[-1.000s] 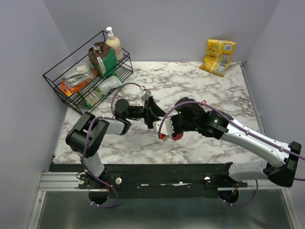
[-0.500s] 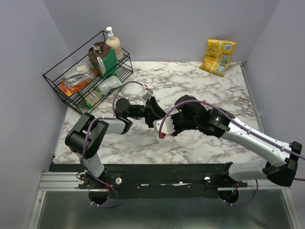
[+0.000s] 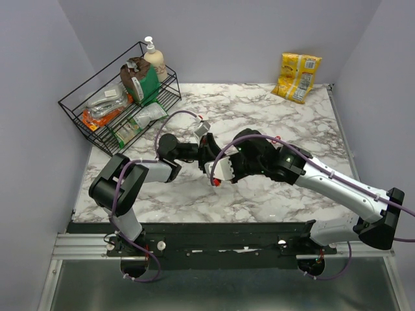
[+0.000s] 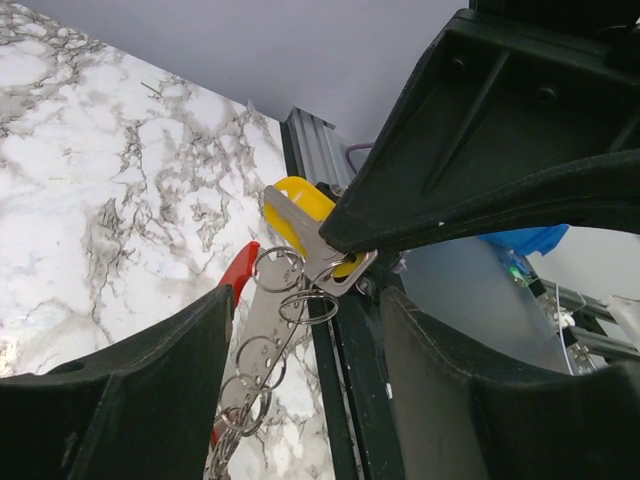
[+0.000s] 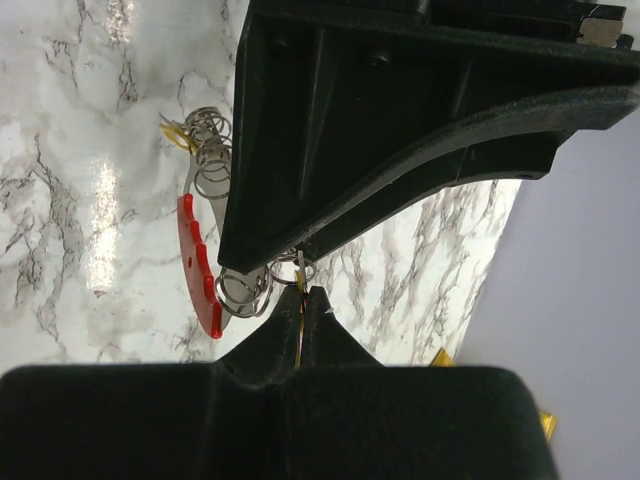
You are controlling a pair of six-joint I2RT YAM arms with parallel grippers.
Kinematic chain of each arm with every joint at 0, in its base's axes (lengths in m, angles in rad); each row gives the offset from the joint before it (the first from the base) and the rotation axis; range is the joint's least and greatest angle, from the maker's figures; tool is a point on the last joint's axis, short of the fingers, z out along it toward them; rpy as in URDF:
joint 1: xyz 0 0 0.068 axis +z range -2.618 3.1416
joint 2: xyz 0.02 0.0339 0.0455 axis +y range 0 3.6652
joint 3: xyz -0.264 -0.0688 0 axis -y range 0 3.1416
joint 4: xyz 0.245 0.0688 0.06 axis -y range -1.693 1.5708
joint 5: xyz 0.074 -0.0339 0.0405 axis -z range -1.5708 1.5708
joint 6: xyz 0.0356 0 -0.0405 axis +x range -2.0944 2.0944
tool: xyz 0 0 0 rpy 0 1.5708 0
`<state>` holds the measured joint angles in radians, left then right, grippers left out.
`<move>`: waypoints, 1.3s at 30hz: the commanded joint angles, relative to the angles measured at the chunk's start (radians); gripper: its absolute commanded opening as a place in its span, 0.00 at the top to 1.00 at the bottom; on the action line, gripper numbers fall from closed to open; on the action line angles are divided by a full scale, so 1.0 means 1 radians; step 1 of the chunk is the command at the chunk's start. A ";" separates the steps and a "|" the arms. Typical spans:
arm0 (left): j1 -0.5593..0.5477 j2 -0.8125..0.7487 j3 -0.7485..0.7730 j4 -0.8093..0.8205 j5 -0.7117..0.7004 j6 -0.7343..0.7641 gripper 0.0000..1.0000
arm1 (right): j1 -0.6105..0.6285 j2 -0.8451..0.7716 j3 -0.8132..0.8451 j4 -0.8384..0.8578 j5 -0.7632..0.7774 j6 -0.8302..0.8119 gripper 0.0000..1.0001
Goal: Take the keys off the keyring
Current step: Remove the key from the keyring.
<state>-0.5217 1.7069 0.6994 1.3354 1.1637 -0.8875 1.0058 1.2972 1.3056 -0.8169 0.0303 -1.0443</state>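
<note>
Both grippers have stayed close together since a second ago. The right gripper [image 3: 214, 177] has barely moved and still sits just beside the left gripper [image 3: 209, 155] near the table's centre.

**Right gripper.** The jaws are fully closed. In the right wrist view the two fingers meet on a thin key seen edge-on. In the left wrist view the same fingertips pinch the yellow-headed key [image 4: 296, 199] at the junction of its head and silver blade.

**Left gripper.** The jaws stand apart and grip nothing. One finger lies on each side of the hanging bunch.

**Position of the keyring.** The keyring [image 4: 279, 270] hangs immediately below the right gripper's closed tips and falls within the gap of the left gripper's jaws.
- A second small ring [image 4: 308, 306] overlaps it on the right.
- The red strap lies just beside the left gripper's left finger. Contact between the two cannot be confirmed.
- A chain of small rings [image 4: 248, 378] trails downward from the keyring between the left fingers.
- Apart from the yellow-headed one, the keys cannot be told apart in the bunch.
</note>
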 commanded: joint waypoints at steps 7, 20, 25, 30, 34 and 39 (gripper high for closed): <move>-0.027 -0.032 0.017 0.358 0.034 -0.016 0.37 | -0.004 0.033 0.061 0.038 0.051 0.026 0.99; -0.012 -0.016 0.020 0.358 0.021 -0.028 0.47 | -0.029 -0.001 -0.003 0.062 0.036 0.017 0.99; -0.005 -0.012 0.023 0.358 0.016 -0.034 0.47 | -0.038 -0.018 -0.049 0.082 0.039 0.003 0.99; -0.001 -0.009 0.026 0.358 0.019 -0.042 0.47 | -0.056 -0.038 -0.074 0.111 0.040 0.001 0.99; -0.004 -0.003 0.029 0.358 0.024 -0.048 0.48 | -0.059 -0.030 -0.071 0.134 0.052 0.004 0.99; -0.020 0.014 0.029 0.358 0.027 -0.044 0.49 | -0.058 -0.013 -0.059 0.147 0.063 0.010 0.99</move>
<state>-0.5259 1.7035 0.7116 1.3365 1.1690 -0.9298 0.9535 1.2835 1.2373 -0.7261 0.0624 -1.0332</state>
